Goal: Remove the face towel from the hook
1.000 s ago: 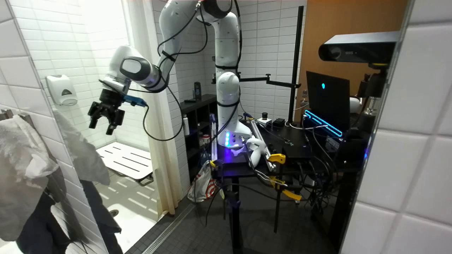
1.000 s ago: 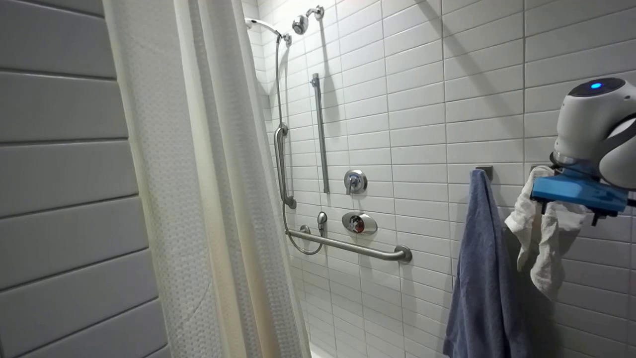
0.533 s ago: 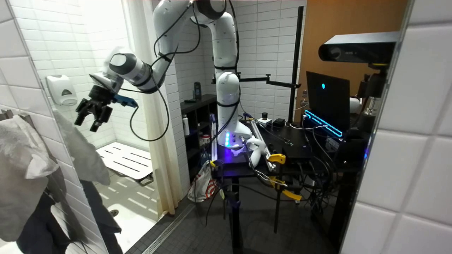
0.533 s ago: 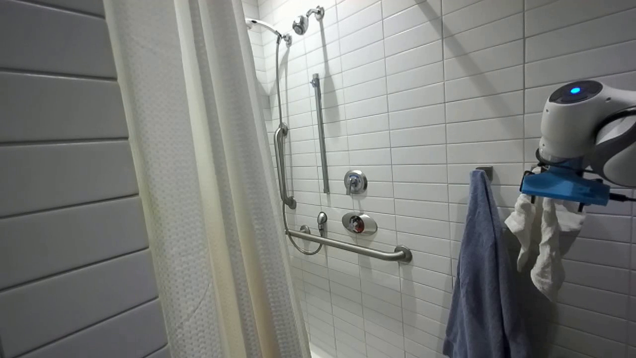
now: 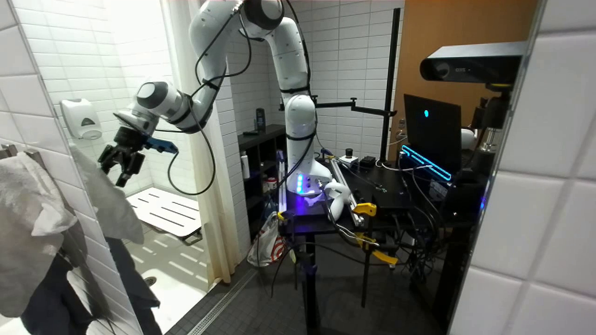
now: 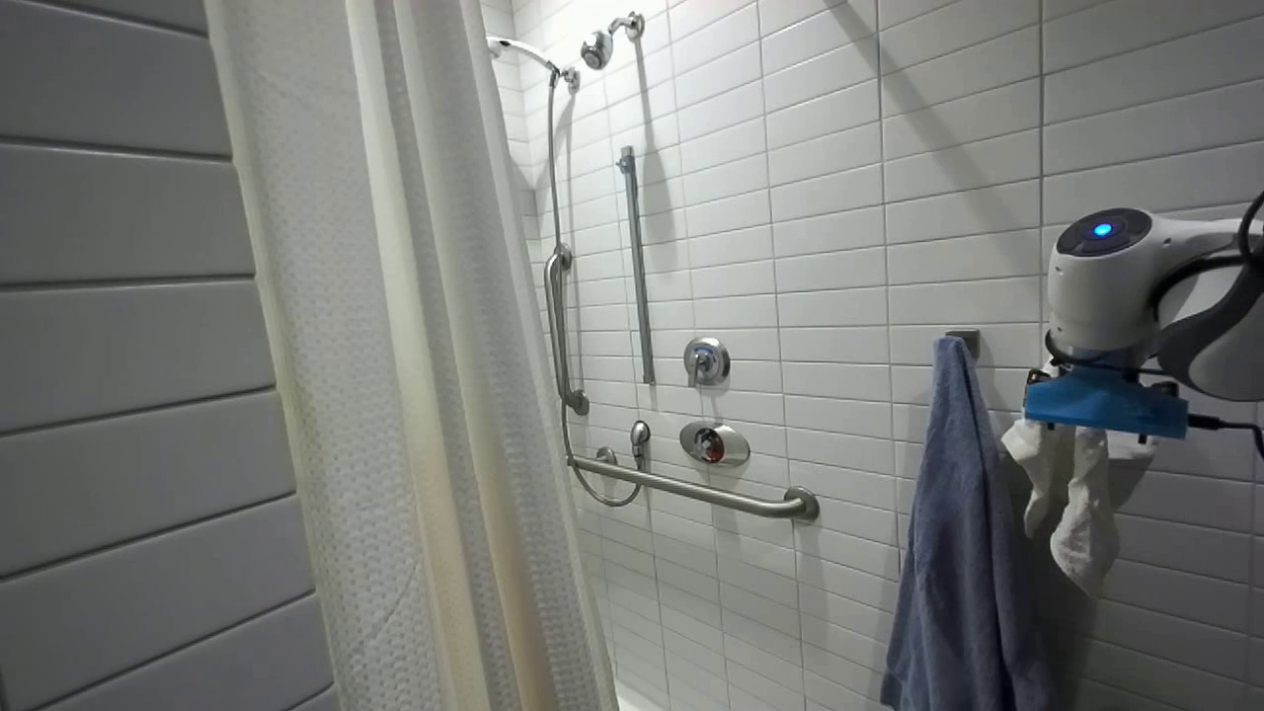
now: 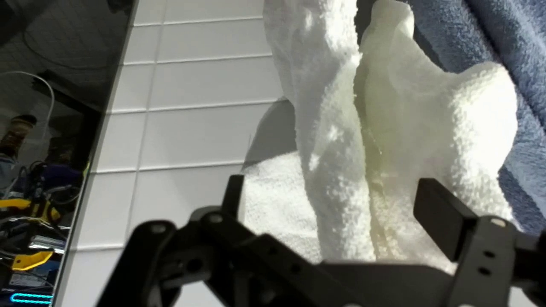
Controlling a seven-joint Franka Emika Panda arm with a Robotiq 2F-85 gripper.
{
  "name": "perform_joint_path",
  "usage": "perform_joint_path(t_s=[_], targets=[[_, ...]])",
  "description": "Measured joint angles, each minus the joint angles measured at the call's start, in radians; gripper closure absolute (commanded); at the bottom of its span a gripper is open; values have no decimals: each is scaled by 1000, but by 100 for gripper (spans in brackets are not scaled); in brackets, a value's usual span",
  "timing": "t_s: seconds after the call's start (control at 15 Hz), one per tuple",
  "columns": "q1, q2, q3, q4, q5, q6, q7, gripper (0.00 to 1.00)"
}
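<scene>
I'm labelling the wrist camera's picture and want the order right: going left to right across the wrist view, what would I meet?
Yellow clamp → white tiled wall → white face towel → blue cloth. The open gripper overlaps both wall and towel, so it is left out.

Glossy white rounded robot arm (image 5: 287, 55) w/ black two-finger gripper (image 7: 335, 198)

The arm's shell is flecked dk & broken up by dark grey joint sections (image 5: 257, 17). A thin black cable (image 5: 213, 166) is tied on w/ black straps (image 5: 299, 138). The flared white foot (image 5: 321, 173) is marked by stacked blue lights (image 5: 300, 184). The rounded white wrist (image 6: 1096, 301) is capped w/ a dark oval panel (image 6: 1114, 240) & 1 blue light (image 6: 1102, 230); below, a flat blue block (image 6: 1106, 405) is fitted, w/ a slim blk plug (image 6: 1205, 422). The gripper's angular blk links (image 7: 480, 283) are pierced w/ round holes & fastened w/ round grey screws (image 7: 215, 218).
</scene>
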Motion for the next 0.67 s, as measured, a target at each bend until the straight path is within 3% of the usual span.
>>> perform_joint_path(t_s=[0.47, 0.53, 0.67], targets=[[-3, 57, 2, 43, 7, 10, 4, 0], [-4, 60, 1, 50, 7, 12, 4, 25], [-5, 66, -1, 63, 5, 18, 4, 31]])
